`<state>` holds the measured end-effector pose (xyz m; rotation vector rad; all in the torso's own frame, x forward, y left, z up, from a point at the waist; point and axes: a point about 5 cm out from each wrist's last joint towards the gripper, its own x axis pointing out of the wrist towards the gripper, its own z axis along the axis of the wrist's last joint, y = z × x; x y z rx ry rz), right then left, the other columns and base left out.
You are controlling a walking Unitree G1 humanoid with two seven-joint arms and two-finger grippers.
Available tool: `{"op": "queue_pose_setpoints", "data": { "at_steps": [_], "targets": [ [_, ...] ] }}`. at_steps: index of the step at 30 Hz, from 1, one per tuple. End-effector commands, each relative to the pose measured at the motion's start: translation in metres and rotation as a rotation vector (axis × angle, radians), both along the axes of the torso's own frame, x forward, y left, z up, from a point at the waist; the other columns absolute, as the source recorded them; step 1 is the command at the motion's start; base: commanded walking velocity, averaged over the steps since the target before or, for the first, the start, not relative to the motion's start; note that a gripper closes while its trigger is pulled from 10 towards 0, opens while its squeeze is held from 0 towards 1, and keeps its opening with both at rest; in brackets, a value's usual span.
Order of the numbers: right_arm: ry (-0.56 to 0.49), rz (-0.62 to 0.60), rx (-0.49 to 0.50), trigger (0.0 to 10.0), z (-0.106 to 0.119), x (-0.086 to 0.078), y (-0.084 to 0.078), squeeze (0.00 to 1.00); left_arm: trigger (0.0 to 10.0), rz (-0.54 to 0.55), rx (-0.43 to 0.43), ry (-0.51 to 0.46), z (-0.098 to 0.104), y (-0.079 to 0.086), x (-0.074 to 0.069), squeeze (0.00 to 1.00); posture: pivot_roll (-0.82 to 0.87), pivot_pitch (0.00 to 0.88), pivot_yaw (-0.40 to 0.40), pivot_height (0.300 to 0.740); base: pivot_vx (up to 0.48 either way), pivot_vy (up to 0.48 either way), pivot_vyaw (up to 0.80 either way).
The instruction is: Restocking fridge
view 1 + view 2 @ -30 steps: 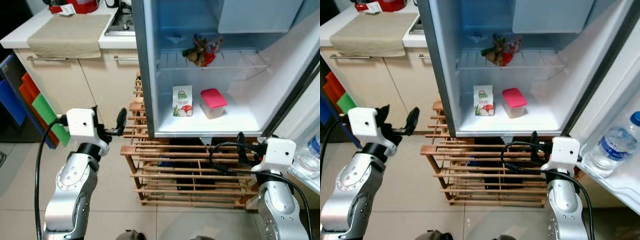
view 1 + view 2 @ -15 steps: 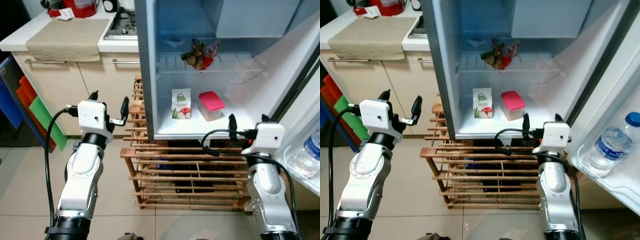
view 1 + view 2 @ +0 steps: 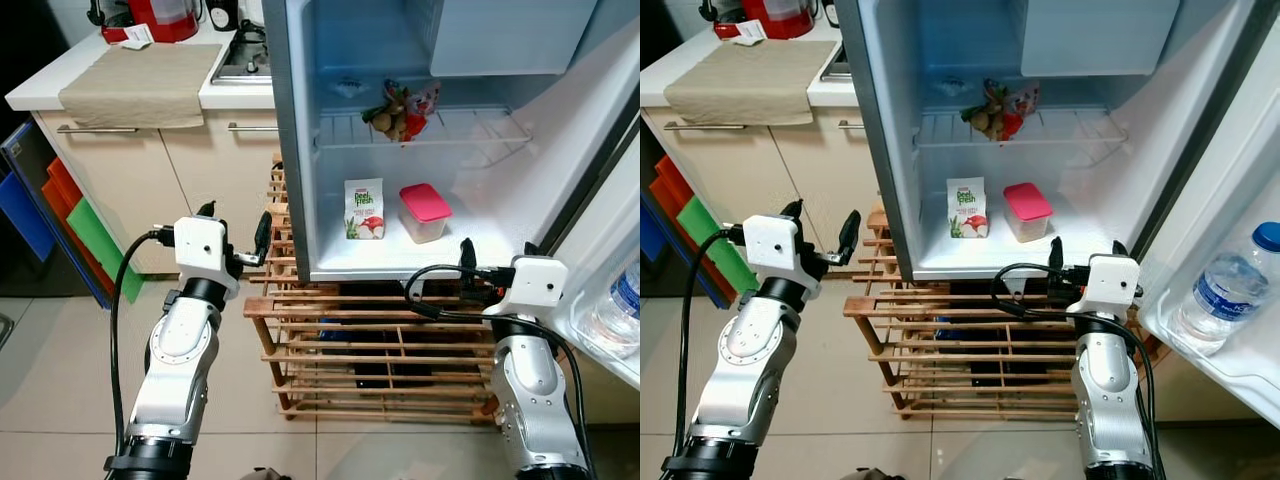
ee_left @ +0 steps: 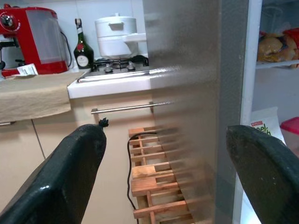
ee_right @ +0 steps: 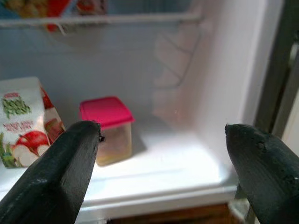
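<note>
The fridge (image 3: 300,150) stands open before me. On its bottom shelf are a juice carton (image 3: 365,208) and a clear container with a pink lid (image 3: 425,210). A bag of produce (image 3: 400,108) lies on the wire shelf above. A water bottle (image 3: 1220,290) stands in the door rack at the right. My left gripper (image 3: 237,222) is open and empty, just outside the fridge's left wall. My right gripper (image 3: 497,252) is open and empty, in front of the bottom shelf's edge. The right wrist view faces the carton (image 5: 21,121) and the container (image 5: 106,128).
A wooden slatted rack (image 3: 380,340) sits under the fridge. To the left, a counter with a beige cloth (image 3: 140,70), a red appliance (image 3: 165,10) and a stove (image 3: 245,60) tops cream cabinets. Coloured boards (image 3: 75,220) lean at the far left.
Both arms have reached forward toward the fridge. The left gripper now sits closer to the fridge's left wall, the right one nearer the bottom shelf. The camera shifted slightly.
</note>
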<state>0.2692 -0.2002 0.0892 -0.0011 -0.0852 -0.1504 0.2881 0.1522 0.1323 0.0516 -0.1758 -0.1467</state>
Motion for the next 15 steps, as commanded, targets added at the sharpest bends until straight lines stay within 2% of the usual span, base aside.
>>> {"op": "queue_pose_setpoints", "data": {
  "at_steps": [1, 6, 15],
  "targets": [
    [-0.01, 0.007, 0.013, 10.0, 0.0049, 0.0062, 0.0013, 0.0, 10.0, 0.008, 0.007, 0.006, -0.0003, 0.0011, 0.0034, 0.0, -0.11, 0.0, 0.08, 0.74, -0.292, 0.0, 0.0],
    [-0.034, 0.029, 0.003, 10.0, 0.011, 0.011, 0.007, 0.0, 10.0, 0.008, 0.007, 0.007, 0.0, 0.0006, 0.0064, 0.0, -0.11, 0.0, 0.084, 0.74, -0.296, 0.0, 0.0],
    [-0.005, 0.029, -0.005, 10.0, 0.0047, 0.0111, 0.0049, 0.0, 10.0, 0.007, 0.008, 0.012, 0.0005, 0.0002, 0.0105, 0.0, -0.11, 0.0, 0.082, 0.74, -0.288, 0.0, 0.0]
  ]
}}
